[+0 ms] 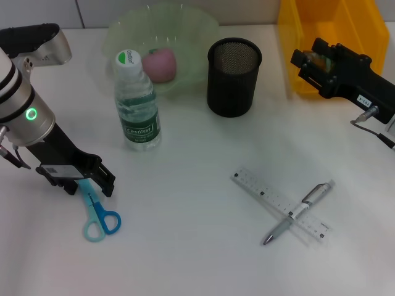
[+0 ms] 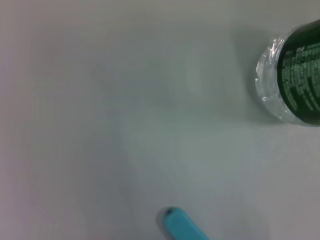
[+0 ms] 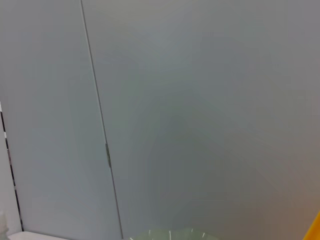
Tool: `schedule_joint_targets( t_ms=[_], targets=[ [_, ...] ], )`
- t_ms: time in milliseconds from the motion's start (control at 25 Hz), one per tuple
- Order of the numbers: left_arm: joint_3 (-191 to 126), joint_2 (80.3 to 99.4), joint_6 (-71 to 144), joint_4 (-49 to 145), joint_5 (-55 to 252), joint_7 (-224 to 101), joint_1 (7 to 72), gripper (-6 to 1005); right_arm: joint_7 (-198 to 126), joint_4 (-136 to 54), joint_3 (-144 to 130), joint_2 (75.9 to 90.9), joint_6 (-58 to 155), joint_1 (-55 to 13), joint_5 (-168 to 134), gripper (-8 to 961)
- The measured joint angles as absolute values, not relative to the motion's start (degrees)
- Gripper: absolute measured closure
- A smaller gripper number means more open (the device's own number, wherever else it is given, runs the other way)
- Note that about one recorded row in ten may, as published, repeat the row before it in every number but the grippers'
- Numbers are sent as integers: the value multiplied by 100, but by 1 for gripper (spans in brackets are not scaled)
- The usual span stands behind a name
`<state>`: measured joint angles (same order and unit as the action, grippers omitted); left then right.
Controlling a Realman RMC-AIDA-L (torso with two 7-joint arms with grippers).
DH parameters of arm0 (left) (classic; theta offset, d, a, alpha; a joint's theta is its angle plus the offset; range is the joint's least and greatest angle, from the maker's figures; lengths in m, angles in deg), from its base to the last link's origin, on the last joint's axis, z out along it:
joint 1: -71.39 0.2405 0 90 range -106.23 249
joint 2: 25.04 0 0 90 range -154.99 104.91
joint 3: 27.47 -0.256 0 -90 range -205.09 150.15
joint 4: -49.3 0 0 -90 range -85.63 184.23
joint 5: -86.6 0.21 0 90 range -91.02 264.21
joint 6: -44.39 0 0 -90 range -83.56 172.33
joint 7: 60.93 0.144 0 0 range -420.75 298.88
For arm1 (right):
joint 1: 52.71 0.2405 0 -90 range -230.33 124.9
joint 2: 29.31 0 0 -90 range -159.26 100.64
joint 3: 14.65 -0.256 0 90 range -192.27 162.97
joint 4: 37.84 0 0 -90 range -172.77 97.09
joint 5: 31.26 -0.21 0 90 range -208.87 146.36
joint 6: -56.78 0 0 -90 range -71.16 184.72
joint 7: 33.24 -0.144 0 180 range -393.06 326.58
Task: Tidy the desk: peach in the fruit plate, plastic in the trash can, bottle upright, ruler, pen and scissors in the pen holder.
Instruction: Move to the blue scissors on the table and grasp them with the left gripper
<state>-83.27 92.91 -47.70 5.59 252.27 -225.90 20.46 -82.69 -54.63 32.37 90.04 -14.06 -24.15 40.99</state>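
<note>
White desk (image 1: 203, 259) under everything, and most of the tidying looks done: peach (image 1: 160, 64) in the green fruit plate (image 1: 197, 31), bottle (image 1: 137, 102) upright just in front of it, yellow trash can (image 1: 308, 37) at the far right. What I worry about is the scissors (image 1: 99, 213). My left gripper (image 1: 79, 177) sits low over their blade end, near the desk's left edge, and its jaws stand wide open and do not have hold of anything. A pinch near the blade tip would, I judge, let the heavier handle end swing on the lift and foul the mesh pen holder (image 1: 234, 76) on entry (its mouth is narrow), or clip the bottle on the way across.

The scissors' long axis runs from the blades under the gripper toward me, handle loops nearest me and slightly right. The right gripper (image 1: 308, 65) hangs by the trash can, jaws unclear. The ruler (image 1: 265, 197) lies diagonally right of centre, the pen (image 1: 296, 213) crossed over it, tip toward me.
</note>
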Motion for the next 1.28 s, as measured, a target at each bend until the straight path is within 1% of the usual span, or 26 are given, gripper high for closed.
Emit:
schedule_joint_targets(
  t_ms=[200, 920, 1280],
  targets=[
    [-8327, 9257, -4725, 662, 25218, -22590, 2048, 218, -8267, -5463, 3237, 9004, -1406, -2406, 4099, 398],
    [-8332, 9248, -4701, 678, 25228, -22590, 2029, 220, -8263, -5462, 3237, 9004, -1397, -2386, 4099, 398],
    [-8513, 9260, -4696, 676, 25235, -22590, 1985, 280, -8263, -5463, 3237, 9004, -1381, -2380, 4099, 398]
  ],
)
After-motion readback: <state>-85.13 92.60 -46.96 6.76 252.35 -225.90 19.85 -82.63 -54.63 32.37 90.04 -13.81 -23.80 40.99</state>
